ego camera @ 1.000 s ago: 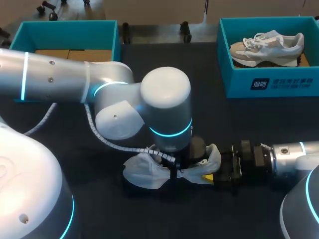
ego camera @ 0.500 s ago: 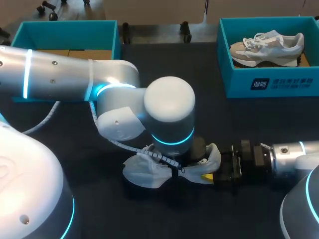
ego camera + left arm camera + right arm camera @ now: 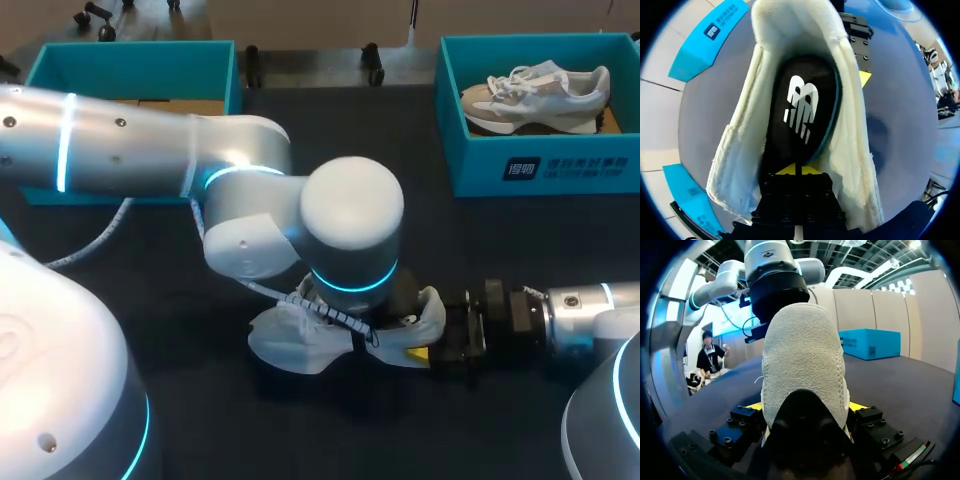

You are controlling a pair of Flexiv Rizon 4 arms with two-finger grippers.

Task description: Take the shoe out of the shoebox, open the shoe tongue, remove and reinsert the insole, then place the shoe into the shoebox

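a white shoe (image 3: 290,345) lies on its side in the middle of the dark bench (image 3: 500,240), worked on by both arms. the right pincer (image 3: 805,407) is clamped on the heel, with one yellow tip pressed to each side of the suede heel cup. the left arm (image 3: 350,230) hangs directly over the shoe and hides most of it from above. seen from the left wrist, the shoe's mouth gapes wide, with a black insole (image 3: 805,70) lying flat inside. it carries a white logo (image 3: 801,107) at its middle. the left pincer (image 3: 799,169) sits at the near end of the insole with its yellow tips together. whether they pinch the insole's edge cannot be told.

at the bench's far right corner stands a teal shoebox (image 3: 480,170). a dark label (image 3: 570,167) with small print, too fine to make out, marks its front wall. a second pale shoe (image 3: 535,92) with white laces rests on its sole inside it. a matching teal box (image 3: 130,65) stands at the far left corner, partly behind the left arm.
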